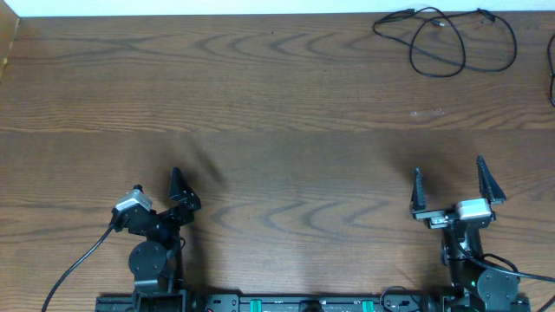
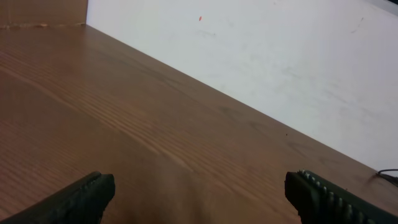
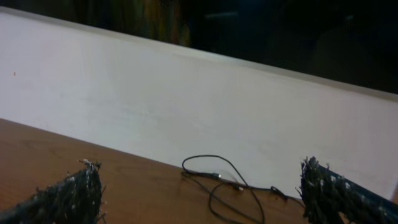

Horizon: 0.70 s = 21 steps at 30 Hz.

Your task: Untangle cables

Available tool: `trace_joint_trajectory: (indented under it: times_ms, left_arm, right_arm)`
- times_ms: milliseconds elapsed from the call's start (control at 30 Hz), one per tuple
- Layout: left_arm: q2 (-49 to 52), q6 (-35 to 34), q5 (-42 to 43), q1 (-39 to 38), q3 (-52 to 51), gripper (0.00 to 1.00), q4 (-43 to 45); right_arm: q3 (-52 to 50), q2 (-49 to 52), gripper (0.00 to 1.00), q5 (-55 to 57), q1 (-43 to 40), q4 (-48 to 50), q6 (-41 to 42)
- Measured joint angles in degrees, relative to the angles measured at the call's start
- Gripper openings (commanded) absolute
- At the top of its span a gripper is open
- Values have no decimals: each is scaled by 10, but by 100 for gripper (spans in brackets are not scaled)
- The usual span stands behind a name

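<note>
The cables (image 1: 463, 54) lie as thin black cords in loose overlapping loops at the table's far right corner. In the right wrist view the cables (image 3: 217, 176) show ahead, between my fingers and well beyond them, small plug ends among the loops. A short black cord end (image 2: 388, 175) shows at the right edge of the left wrist view. My left gripper (image 1: 182, 192) (image 2: 199, 186) is open over bare wood near the front left. My right gripper (image 1: 449, 170) (image 3: 200, 171) is open near the front right, with nothing between its fingers.
The wooden table (image 1: 277, 113) stretches between the grippers and the cables. A white wall (image 3: 186, 106) runs along the table's far edge. Another black cord (image 1: 551, 87) shows at the right border. A thick black wire (image 1: 78, 269) runs to the left arm.
</note>
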Motion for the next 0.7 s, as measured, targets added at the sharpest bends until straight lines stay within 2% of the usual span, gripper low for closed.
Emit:
trace_joint_trajectory:
  times_ms: [200, 700]
  left_arm:
    - [0, 0, 0, 0, 0, 94, 0]
    - [0, 0, 0, 0, 0, 94, 0]
  right_arm:
    - [-5, 0, 99, 0, -2, -13, 0]
    - [-6, 0, 99, 0, -21, -178, 0]
